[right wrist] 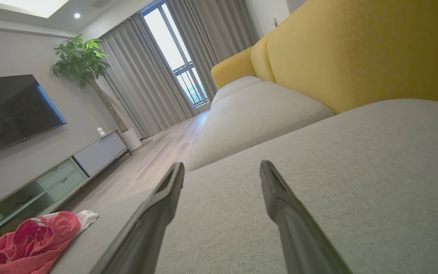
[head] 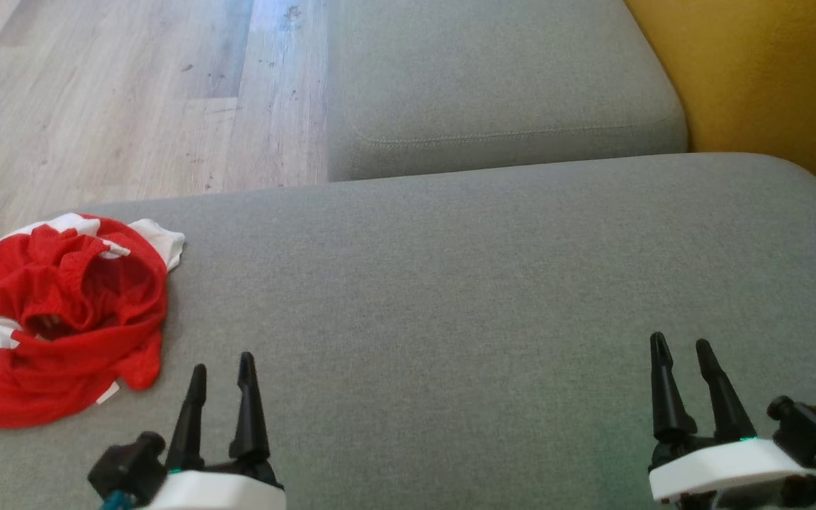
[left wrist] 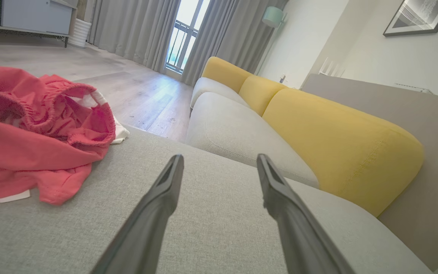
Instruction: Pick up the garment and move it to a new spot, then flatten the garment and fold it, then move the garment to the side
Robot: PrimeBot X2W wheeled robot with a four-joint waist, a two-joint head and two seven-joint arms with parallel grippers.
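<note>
So the left end effector (head: 222,363) and right end effector (head: 681,340) both hang low over the sofa seat (head: 450,297), fingers spread, nothing held; the red garment (head: 71,319) lies crumpled just ahead-left of the left one, well apart from the right; guessing they're parked wide to leave flattening room.
</note>
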